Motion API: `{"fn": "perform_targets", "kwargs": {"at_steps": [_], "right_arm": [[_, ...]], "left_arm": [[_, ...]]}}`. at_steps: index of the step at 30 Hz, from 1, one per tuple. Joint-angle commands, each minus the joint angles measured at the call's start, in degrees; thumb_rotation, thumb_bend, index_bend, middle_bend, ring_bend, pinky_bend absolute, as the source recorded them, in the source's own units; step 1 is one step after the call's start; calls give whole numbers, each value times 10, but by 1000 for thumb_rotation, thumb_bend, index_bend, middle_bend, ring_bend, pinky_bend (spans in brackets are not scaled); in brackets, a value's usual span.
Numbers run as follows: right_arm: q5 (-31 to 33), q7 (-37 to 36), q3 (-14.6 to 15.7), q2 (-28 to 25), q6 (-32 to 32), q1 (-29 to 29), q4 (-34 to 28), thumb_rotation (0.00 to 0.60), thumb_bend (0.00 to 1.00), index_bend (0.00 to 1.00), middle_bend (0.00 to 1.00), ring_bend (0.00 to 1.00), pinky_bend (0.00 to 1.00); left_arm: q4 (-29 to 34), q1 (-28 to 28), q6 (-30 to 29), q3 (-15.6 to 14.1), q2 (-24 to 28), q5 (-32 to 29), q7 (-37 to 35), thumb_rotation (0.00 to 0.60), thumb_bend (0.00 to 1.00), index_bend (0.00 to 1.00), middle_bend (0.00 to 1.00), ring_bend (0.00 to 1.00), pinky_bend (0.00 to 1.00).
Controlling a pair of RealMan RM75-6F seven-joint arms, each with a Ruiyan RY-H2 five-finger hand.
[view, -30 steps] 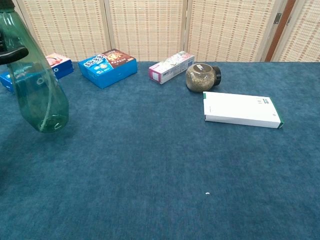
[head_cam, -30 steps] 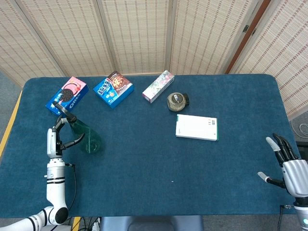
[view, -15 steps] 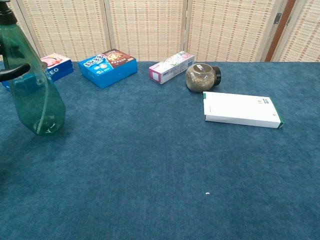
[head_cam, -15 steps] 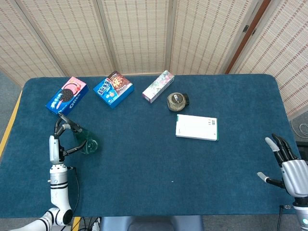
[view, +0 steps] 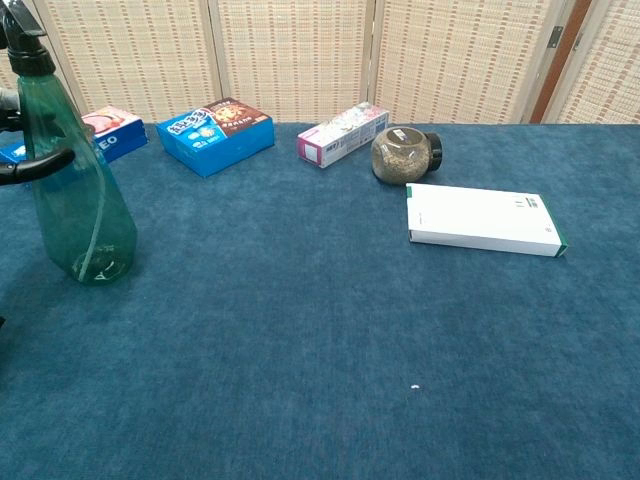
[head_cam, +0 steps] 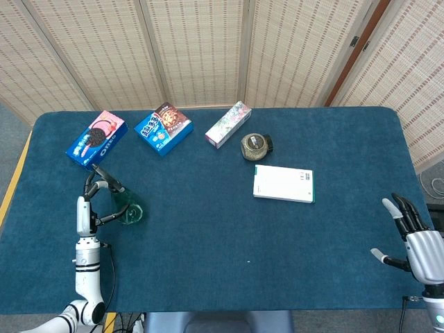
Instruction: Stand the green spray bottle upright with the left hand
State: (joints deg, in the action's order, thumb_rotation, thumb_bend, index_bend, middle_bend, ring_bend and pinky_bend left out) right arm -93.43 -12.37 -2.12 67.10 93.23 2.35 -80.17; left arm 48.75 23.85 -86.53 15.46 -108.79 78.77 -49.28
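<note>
Blue cloth table (head_cam: 208,229) before woven screens, from above; green spray bottle (head_cam: 127,208) standing near the left edge, held in the left hand (head_cam: 94,201) with fingers curled around it.
Right hand (head_cam: 415,236) at the near right corner, fingers spread, holding nothing. From the chest: bottle (view: 75,190) upright on its base, dark fingers (view: 35,165) across its neck; blue boxes (view: 215,133), jar (view: 403,155) and white box (view: 485,220) behind.

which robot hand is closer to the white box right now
The right robot hand. It sits open at the table's near right corner, apart from the white box. The left robot hand is farther off at the table's left side, holding the green spray bottle.
</note>
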Motion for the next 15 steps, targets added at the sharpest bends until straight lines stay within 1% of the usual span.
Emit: {"fn": "perform_targets", "kwargs": {"at_steps": [1, 15], "right_arm": [[-1, 0, 0, 0, 0, 0, 0, 600, 0, 0, 0, 0, 422], [-4, 3, 1, 0, -2, 3, -2, 600, 0, 0, 0, 0, 422]], "left_arm": [[4, -1, 4, 1, 3, -2, 3, 600, 13, 684, 693, 324, 72], [41, -11, 33, 1, 29, -8, 18, 600, 13, 615, 644, 310, 71]]}}
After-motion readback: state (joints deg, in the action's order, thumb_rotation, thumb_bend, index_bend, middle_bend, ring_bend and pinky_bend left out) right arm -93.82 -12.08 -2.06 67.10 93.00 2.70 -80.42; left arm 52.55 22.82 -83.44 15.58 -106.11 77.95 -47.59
